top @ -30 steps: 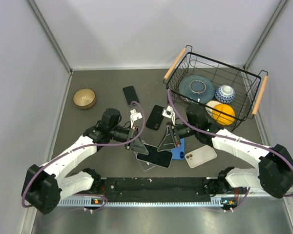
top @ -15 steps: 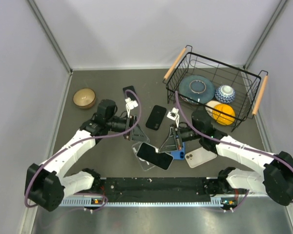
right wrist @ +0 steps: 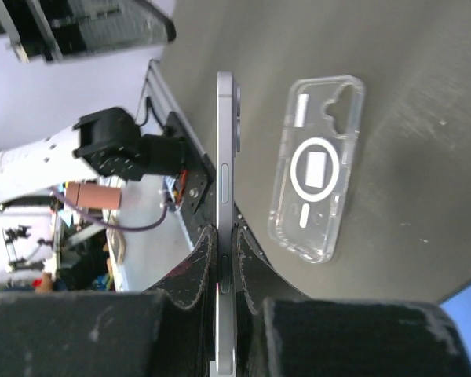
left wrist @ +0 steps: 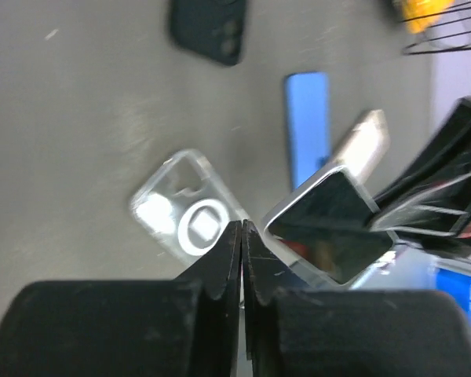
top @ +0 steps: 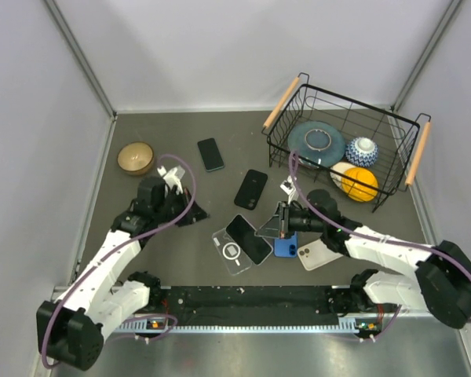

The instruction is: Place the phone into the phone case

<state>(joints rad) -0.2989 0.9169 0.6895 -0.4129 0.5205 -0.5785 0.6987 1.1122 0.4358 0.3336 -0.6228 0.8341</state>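
Note:
A clear phone case [top: 229,251] with a white ring lies flat on the grey table; it also shows in the left wrist view [left wrist: 190,220] and the right wrist view [right wrist: 318,165]. My right gripper [top: 273,225] is shut on a dark phone [top: 248,238] by its edges [right wrist: 224,157] and holds it tilted just right of the case, overlapping the case's right side. The phone's dark screen shows in the left wrist view [left wrist: 330,229]. My left gripper [top: 191,217] is shut and empty [left wrist: 242,228], left of the case and apart from it.
A black phone [top: 210,154], a black case [top: 251,188], a blue case [top: 286,245] and a white phone [top: 322,253] lie around. A wooden bowl [top: 136,157] sits at the left. A wire basket [top: 392,169] with dishes, one of them an orange bowl, stands at the back right.
My left gripper has let go of the phone and drawn back to the left. My right gripper keeps the phone, which now lies lower and closer over the clear case.

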